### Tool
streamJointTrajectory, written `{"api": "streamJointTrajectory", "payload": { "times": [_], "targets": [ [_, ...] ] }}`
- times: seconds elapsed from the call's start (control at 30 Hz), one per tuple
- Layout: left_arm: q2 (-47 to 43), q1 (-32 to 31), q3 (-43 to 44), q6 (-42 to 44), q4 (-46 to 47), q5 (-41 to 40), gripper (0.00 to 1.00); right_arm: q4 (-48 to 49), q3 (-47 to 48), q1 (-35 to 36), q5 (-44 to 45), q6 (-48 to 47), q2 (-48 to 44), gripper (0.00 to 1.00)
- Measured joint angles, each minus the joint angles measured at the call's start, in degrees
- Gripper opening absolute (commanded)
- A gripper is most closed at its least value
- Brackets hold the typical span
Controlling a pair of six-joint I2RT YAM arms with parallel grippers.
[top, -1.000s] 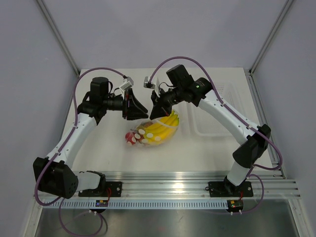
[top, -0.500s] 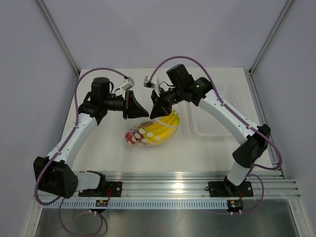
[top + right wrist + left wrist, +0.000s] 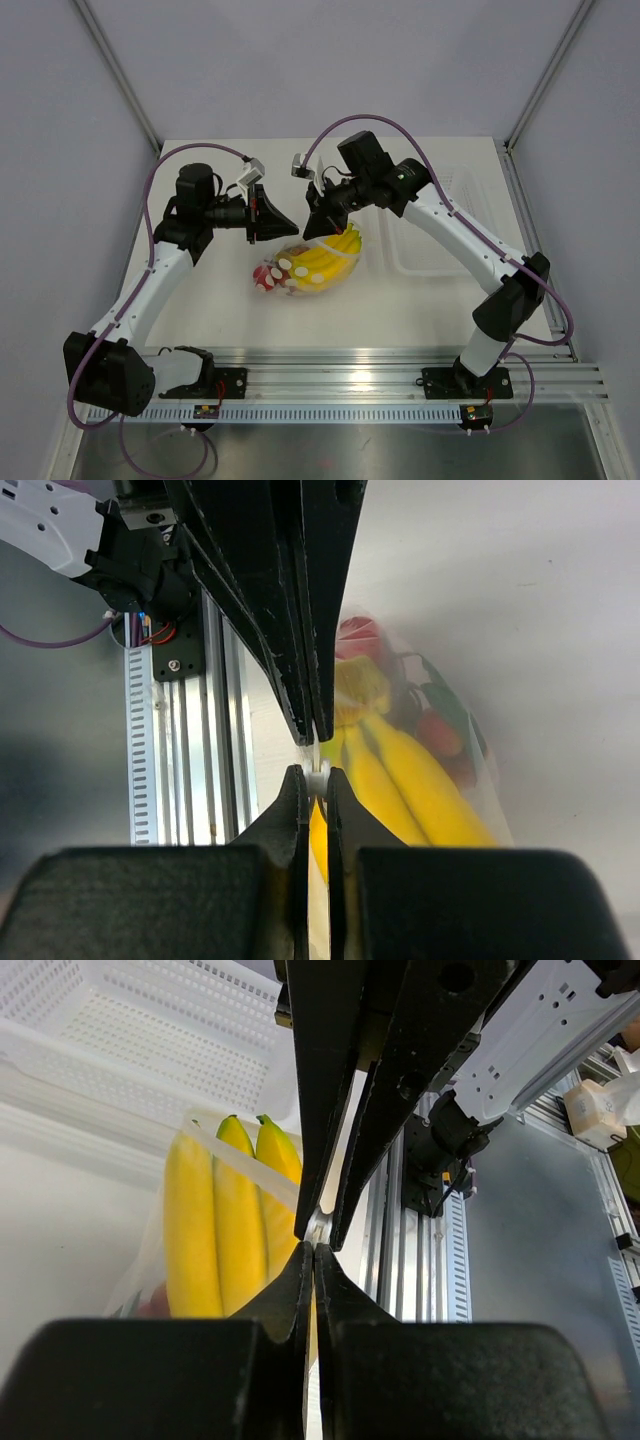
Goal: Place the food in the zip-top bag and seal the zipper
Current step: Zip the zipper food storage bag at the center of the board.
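Starting on the left, the left gripper [image 3: 285,222] sits at the upper left corner of the zip-top bag [image 3: 305,268], reaching in sideways. In its wrist view the two black fingers [image 3: 285,1290] are pressed together with basically no gap, pinching the thin clear edge of the bag right at the tips. The zipper [image 3: 245,1167] runs off from that pinch as a pale strip across the tops of the bananas [image 3: 215,1230]. The bag itself lies near the middle of the table [image 3: 200,300], and the food is inside it: the red strawberries [image 3: 268,278] are in the bag's lower left end and the yellow bananas fill its upper right end. Just right of the left gripper, at the same top edge of the bag, is the right gripper [image 3: 315,225], tips almost touching the other one's. Its fingers [image 3: 298,810] are also clamped tight on that same clear strip, with bananas and strawberries showing through the plastic just past them. Right of the bag, and apart from it, sits the white tray [image 3: 450,230].
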Motion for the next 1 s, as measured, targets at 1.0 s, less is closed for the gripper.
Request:
{"api": "streamJointTrajectory", "payload": {
  "times": [1.0],
  "targets": [
    [-3.0,10.8,-3.2,-12.5,13.7,-7.0,0.0,-2.9,-4.1,0.0,7.4,-0.3,-2.8,0.0]
  ]
}}
